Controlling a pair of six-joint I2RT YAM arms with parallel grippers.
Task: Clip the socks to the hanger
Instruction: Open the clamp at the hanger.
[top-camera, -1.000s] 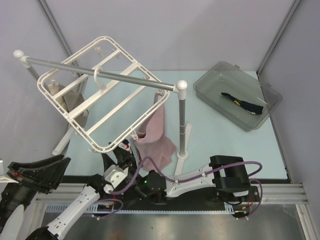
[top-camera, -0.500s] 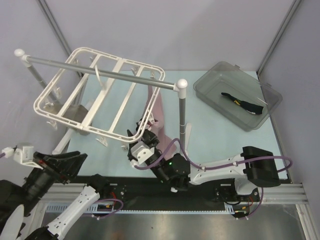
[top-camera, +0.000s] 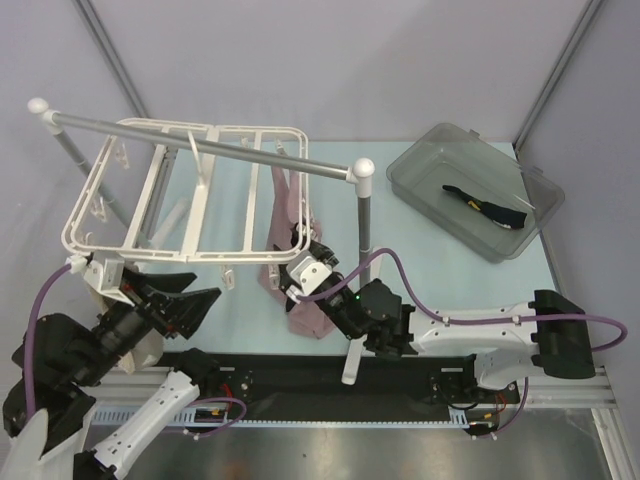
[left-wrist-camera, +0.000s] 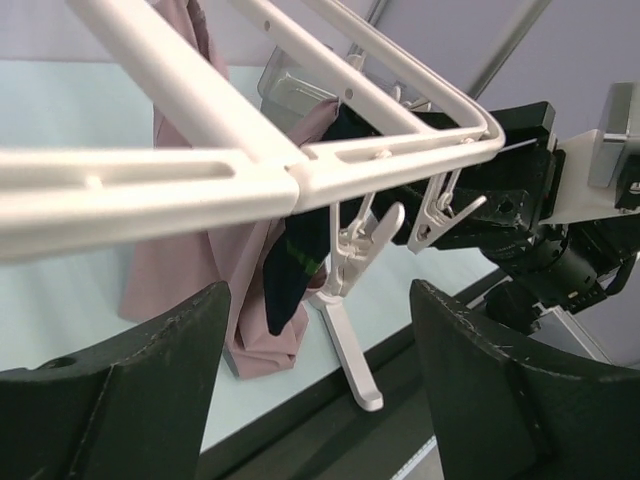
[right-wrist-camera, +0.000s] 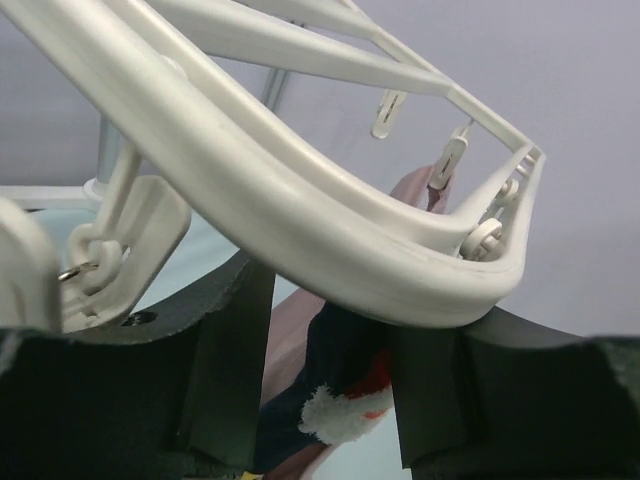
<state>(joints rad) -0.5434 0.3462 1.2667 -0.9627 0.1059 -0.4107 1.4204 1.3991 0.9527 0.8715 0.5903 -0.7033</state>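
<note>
The white hanger (top-camera: 170, 252) hangs by its hook from the rail, roughly level. One dark sock (left-wrist-camera: 285, 270) dangles under its near right corner, beside a white clip (left-wrist-camera: 352, 238). My right gripper (top-camera: 298, 250) is at that corner. In the right wrist view the sock (right-wrist-camera: 350, 350) with its red-and-white patch lies between the fingers, and the hanger rim (right-wrist-camera: 300, 210) hides their tips. A gap shows on the sock's left side. My left gripper (top-camera: 195, 305) stands open and empty below the hanger's near edge (left-wrist-camera: 150, 190). A second sock (top-camera: 485, 207) lies in the bin.
A grey see-through bin (top-camera: 430, 150) sits at the back right. The silver rail (top-camera: 200, 143) with white knobs spans the scene on two posts, and its right post (top-camera: 362, 230) stands just right of my right gripper. A pink cloth (top-camera: 305, 310) hangs behind the sock.
The hanger turned under the rail, its corner moving up and right together with my right gripper. My left arm came in toward the hanger's near edge and its jaws widened.
</note>
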